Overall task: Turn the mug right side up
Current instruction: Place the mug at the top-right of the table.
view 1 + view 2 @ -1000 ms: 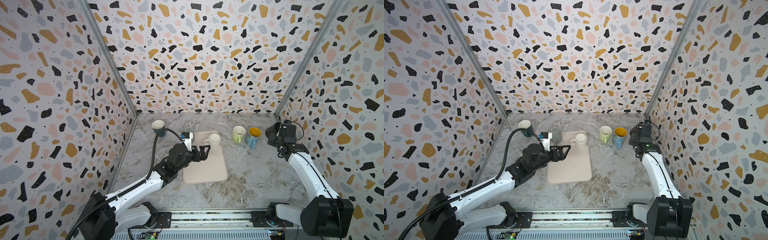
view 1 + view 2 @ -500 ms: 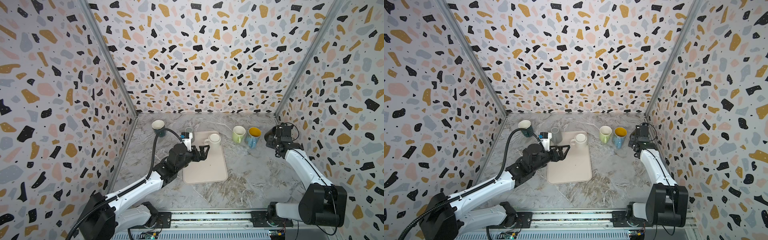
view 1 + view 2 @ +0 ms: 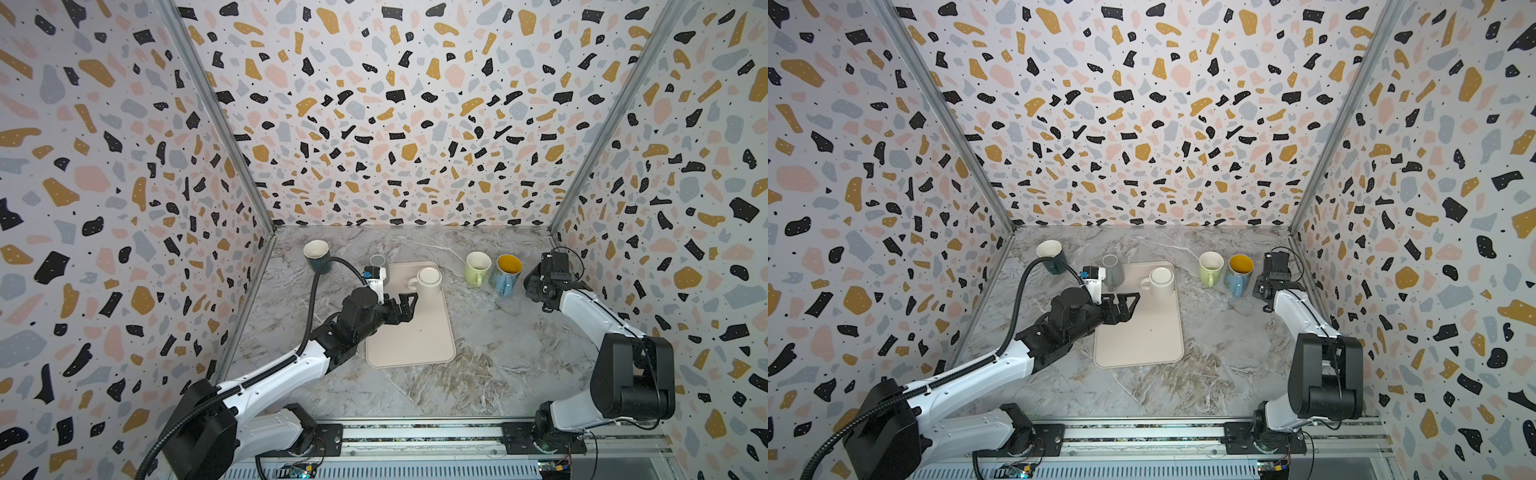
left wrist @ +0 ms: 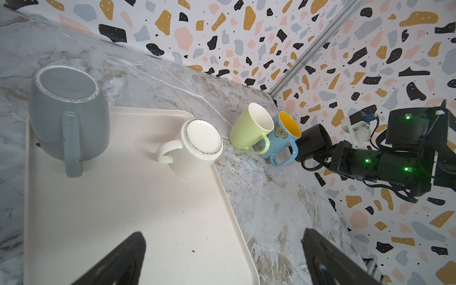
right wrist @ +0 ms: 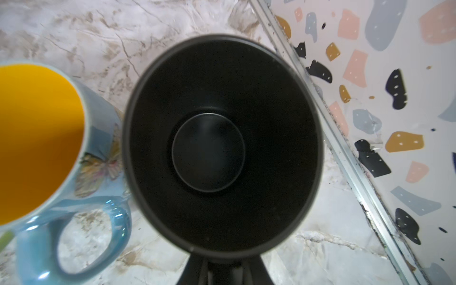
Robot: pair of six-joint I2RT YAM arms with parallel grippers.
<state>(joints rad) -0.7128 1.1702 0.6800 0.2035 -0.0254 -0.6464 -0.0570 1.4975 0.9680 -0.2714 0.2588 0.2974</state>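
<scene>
"One thing has changed since a second ago: your right arm's dark elbow block (image 3: 631, 374) shows higher in both top views, while the wrist has come down by the right wall. Your left arm has not moved."

"What stands around it?"

"Just beside your right gripper (image 4: 318, 159) you have a light-blue ceramic mug with a yellow inside (image 3: 505, 274), and next to that a pale-green ceramic mug (image 3: 477, 268). Both are upright on the grey marble tabletop (image 3: 498, 353). A white ceramic mug (image 3: 428, 282) sits base up on the beige plastic tray (image 3: 409, 340), and a grey ceramic mug (image 3: 1113, 270) sits base up at the tray's far corner. A dark teal mug (image 3: 318, 255) stands upright near the left wall."

"And the grippers?"

"Your right one is clenched on the matte black mug (image 4: 312, 142) near its handle. The mug leans, mouth toward the wrist camera, just beside the blue one. You cannot tell whether its base touches the table. Your left gripper (image 3: 405, 305) is spread wide and empty over the tray, short of the white mug."
</scene>
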